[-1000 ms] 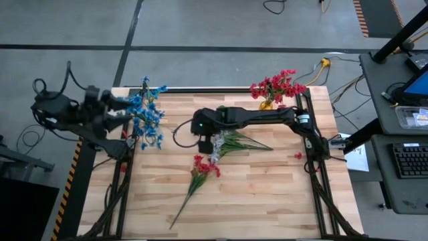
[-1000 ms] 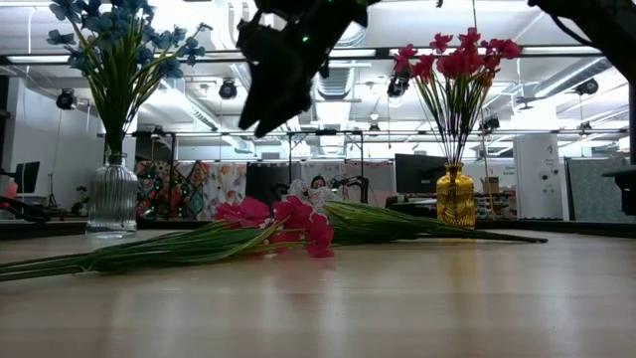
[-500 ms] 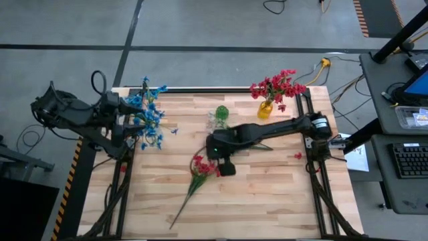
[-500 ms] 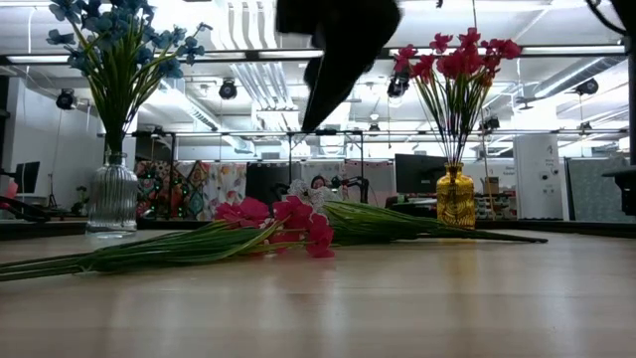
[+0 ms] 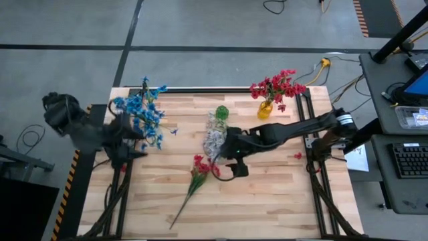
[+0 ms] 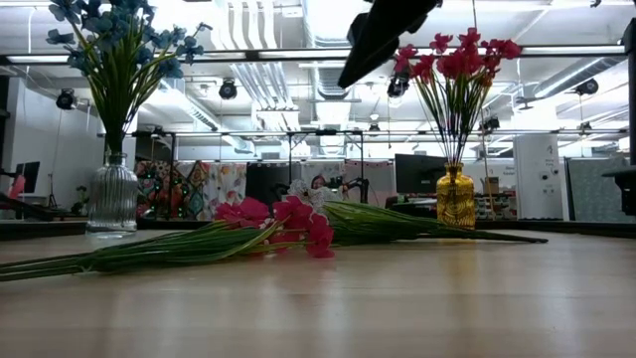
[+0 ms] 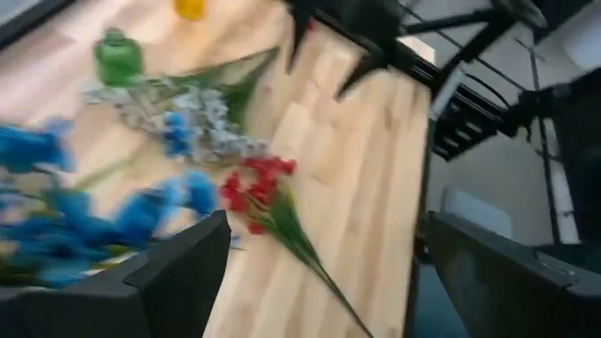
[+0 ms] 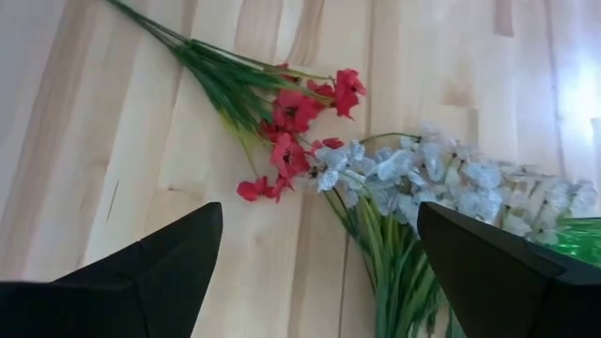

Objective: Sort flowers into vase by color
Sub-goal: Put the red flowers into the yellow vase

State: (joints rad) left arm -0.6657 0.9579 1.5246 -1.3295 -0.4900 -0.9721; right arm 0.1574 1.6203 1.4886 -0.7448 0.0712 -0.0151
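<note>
Pale wood planks make up your bench (image 5: 267, 194), grey floor around it, an office hall behind. A red spray (image 5: 200, 167) and a white spray (image 5: 214, 137) lie mid-bench. Right hand (image 5: 235, 169) hovers just beside them, fingers apart; left hand (image 5: 127, 137) open too, by the blue bunch (image 5: 144, 117).

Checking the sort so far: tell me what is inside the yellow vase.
The yellow vase holds only red flowers, their green stems running down into its neck. The stem ends inside cannot be seen, since the vase wall hides them.
</note>
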